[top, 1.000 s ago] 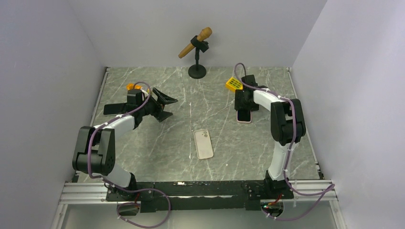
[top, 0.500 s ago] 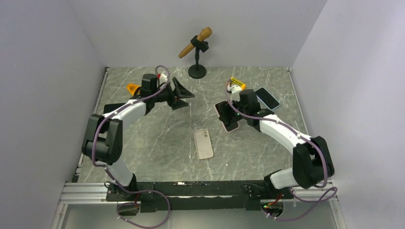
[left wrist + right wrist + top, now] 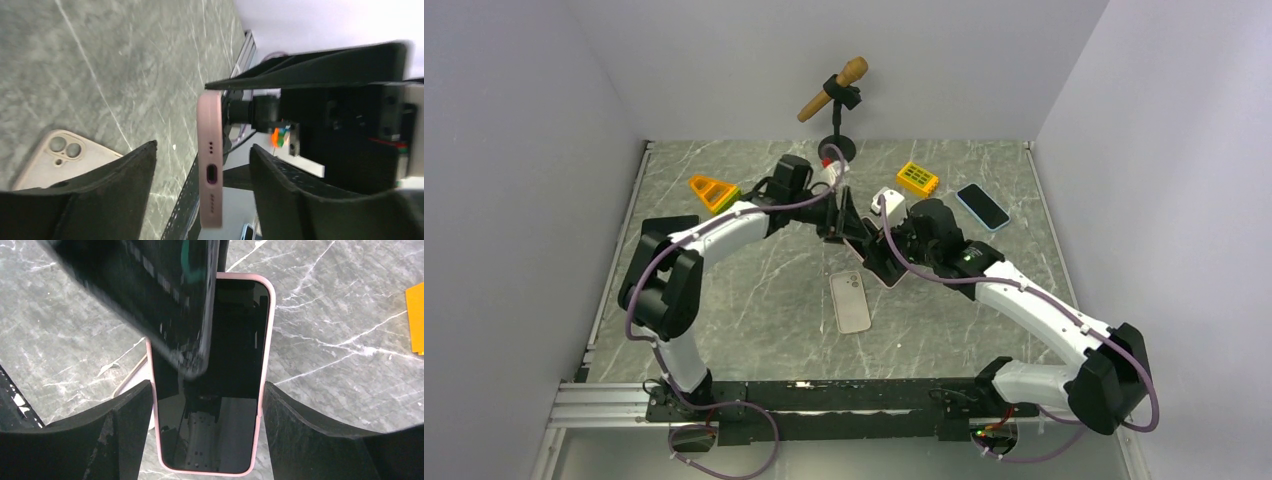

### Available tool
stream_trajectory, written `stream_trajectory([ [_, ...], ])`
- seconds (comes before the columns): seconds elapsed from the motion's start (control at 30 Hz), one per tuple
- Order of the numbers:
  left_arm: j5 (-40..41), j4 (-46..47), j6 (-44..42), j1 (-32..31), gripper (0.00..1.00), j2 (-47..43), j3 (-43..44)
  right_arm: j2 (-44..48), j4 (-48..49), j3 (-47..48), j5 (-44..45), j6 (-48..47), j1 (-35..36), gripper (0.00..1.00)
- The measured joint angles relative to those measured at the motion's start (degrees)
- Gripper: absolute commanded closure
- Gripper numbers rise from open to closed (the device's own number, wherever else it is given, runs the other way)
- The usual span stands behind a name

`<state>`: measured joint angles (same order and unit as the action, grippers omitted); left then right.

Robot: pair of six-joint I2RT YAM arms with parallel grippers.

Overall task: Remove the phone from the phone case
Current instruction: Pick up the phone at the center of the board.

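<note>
Top view: cased phone (image 3: 876,268) pinched in right claw (image 3: 886,255), held above worktop (image 3: 754,290) mid-scene, just far of spare beige case (image 3: 851,302) (flat, camera cutout at far end). Left claw (image 3: 844,222) right at phone's far end.

Left wrist: fingers (image 3: 100,195) spread wide either side of phone, edge-on, port visible, no contact seen.

Right wrist: pads (image 3: 120,440) tight on pink edges, screen dark, blurred left finger (image 3: 150,300) across top.
</note>
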<state>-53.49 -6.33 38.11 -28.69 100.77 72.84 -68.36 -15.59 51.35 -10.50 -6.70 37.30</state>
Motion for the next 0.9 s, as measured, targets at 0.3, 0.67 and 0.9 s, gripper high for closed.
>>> stream_trajectory([
  [0.3,-2.03,-4.63,-3.45,-5.64,0.95,2.62,1.03,1.42,-3.39,0.44,1.97,-1.57,1.7,0.43],
  [0.67,10.73,5.33,1.6,8.74,1.0,-12.98,-13.05,9.16,6.45,-9.9,14.75,13.44,2.21,0.0],
  [0.9,11.74,37.7,22.49,17.9,1.0,-15.87,-27.63,7.32,21.18,-16.63,7.13,37.0,-3.61,0.04],
])
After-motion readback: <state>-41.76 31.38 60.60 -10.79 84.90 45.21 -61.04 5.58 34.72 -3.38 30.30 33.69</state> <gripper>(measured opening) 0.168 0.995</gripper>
